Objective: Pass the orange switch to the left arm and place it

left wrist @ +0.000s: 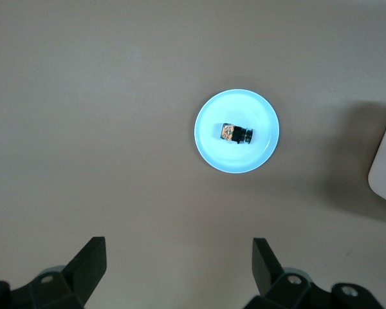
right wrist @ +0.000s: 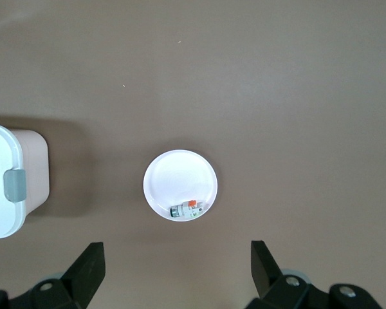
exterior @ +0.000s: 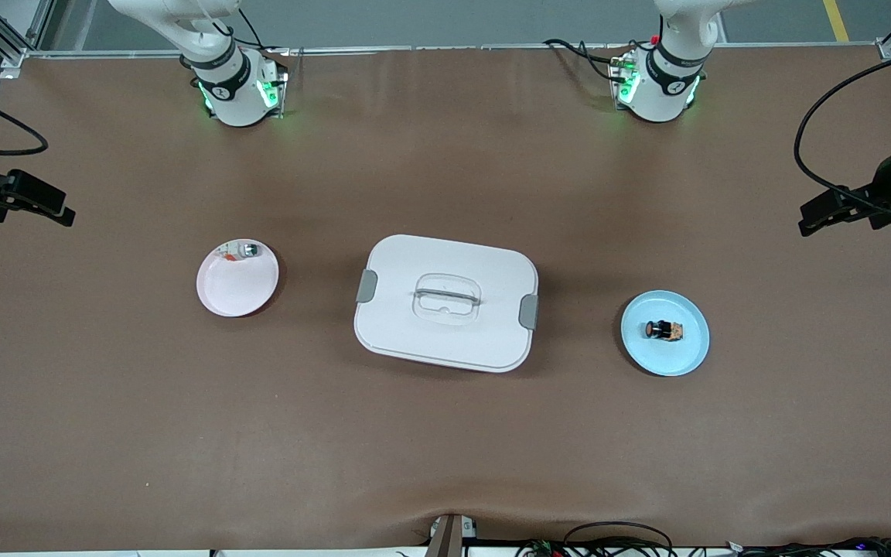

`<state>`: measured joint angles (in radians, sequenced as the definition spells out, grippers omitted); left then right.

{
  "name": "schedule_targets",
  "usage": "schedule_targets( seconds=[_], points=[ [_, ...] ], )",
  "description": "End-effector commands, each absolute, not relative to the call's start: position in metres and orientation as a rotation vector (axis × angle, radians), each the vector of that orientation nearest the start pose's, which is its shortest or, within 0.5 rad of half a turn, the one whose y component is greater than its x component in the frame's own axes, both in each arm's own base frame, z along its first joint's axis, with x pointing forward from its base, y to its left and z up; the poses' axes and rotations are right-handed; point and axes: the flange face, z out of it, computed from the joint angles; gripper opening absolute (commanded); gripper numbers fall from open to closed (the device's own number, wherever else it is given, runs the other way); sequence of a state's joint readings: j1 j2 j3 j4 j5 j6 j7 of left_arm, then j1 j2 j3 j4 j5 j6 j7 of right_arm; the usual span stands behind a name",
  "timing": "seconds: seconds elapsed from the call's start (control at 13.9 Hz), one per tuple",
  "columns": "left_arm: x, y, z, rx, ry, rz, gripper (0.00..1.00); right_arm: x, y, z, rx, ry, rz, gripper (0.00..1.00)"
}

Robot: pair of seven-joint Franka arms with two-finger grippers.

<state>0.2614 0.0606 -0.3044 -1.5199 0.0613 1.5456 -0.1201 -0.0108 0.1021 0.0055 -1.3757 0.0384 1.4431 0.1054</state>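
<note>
Front view: box [exterior: 446, 303] sits mid-tabletop [exterior: 445, 433]; orange switch [exterior: 663, 330] lies on a blue plate [exterior: 665, 357] toward the left arm's end; a pink plate [exterior: 233, 294] toward the right arm's end holds a small silvery-grey component [exterior: 241, 251] at its rim; the left arm moves and the right waits, both drawn back at the tabletop's ends
Left wrist view: left claw [left wrist: 180, 265] released, fingers spread wide, high over bare tabletop near the blue plate with the switch
Right wrist view: right claw [right wrist: 178, 267] released, fingers spread wide, high over bare tabletop near the pink plate, box corner in view
</note>
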Motion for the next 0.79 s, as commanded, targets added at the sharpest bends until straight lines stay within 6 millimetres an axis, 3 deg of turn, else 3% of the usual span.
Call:
schedule_targets(
  seconds=[0.0,0.58,0.72],
  points=[
    [0.55,-0.017,0.634,-3.064,-0.101,0.065,1.0,0.565,0.003,0.651,-3.084,0.198,0.043,1.0],
    [0.538,-0.028,0.654,-3.067,-0.058,0.007,1.0,0.565,0.002,0.651,-3.087,0.115,0.041,1.0],
    [0.527,-0.051,0.655,-3.067,-0.009,0.013,1.0,0.565,0.002,0.651,-3.087,0.115,0.038,1.0]
  ],
)
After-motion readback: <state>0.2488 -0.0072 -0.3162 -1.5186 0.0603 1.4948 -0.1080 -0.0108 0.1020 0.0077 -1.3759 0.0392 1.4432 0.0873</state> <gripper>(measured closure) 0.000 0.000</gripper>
